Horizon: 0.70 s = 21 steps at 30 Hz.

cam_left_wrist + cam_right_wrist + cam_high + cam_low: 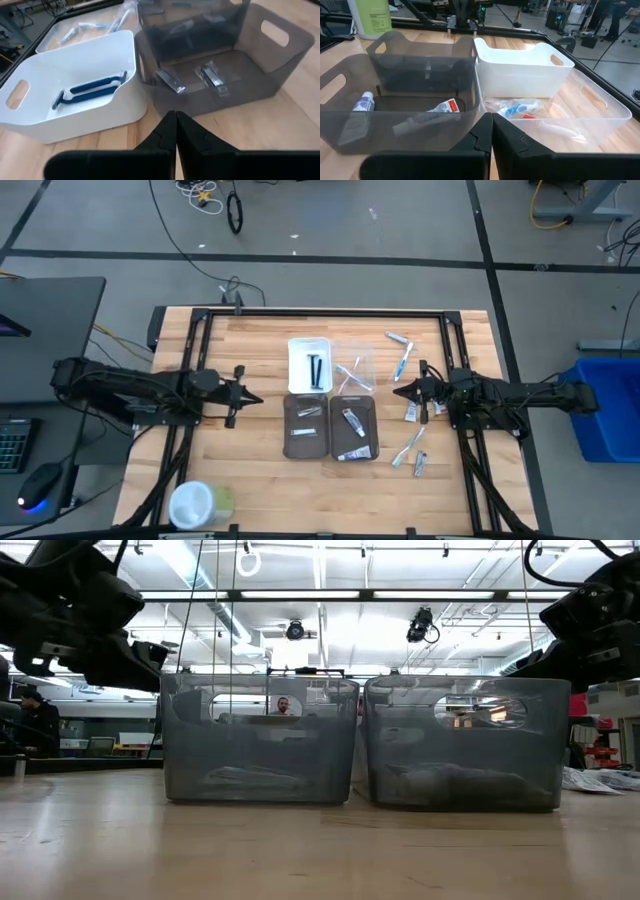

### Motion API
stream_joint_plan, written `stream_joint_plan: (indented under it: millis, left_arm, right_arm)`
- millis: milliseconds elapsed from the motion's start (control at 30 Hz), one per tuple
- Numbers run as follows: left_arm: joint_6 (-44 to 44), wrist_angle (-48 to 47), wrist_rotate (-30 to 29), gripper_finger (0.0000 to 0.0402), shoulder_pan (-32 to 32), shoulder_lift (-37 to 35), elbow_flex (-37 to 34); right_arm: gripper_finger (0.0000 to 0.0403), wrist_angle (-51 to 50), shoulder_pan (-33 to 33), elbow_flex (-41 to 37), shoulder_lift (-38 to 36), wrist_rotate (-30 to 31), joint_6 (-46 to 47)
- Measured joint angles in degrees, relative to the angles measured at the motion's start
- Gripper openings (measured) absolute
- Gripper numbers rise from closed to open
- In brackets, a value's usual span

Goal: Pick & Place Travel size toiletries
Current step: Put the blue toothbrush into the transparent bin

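Observation:
Several loose toiletries lie flat on the table's right part: a toothbrush (403,362), a small tube (397,337), packets (412,412), another toothbrush (408,446) and a tube (420,465). More items lie inside the trays: dark sticks (90,89) in the white one, white tubes (447,106) in a grey one, toothbrushes (517,107) in the clear one. My left gripper (257,397) hovers shut to the left of the trays. My right gripper (398,392) hovers shut just right of the clear tray, near the loose packets. Neither holds anything.
Four trays stand grouped mid-table: white (309,343) and clear (366,360) on the far side, two grey ones (289,427) (375,427) on the near side. A round white-and-green container (200,503) stands at the near left corner. People show in the room behind.

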Motion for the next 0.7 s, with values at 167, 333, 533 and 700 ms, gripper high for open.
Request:
stream_joint_plan:
  millis: [167, 333, 533, 700]
  left_arm:
    - [-1.37, 0.92, -0.11, 0.0006, -0.02, -4.38, -2.74]
    - [-1.52, 0.03, 0.92, 0.0006, 0.00, -8.50, -4.47]
    - [-1.49, -0.93, 1.37, 0.0006, -0.02, -13.10, -6.78]
    - [-1.32, -1.82, 1.61, 0.0006, -0.02, -16.57, -6.76]
  right_arm:
    - [0.0014, 0.02, 0.02, 0.00, -0.02, 0.00, 0.00]
    - [0.0013, 0.00, 0.00, 0.00, -0.02, 0.00, 0.00]
    - [0.0013, 0.00, 0.02, 0.02, -0.02, 0.00, 0.00]
    - [0.0014, 0.00, 0.02, 0.01, -0.02, 0.00, 0.00]
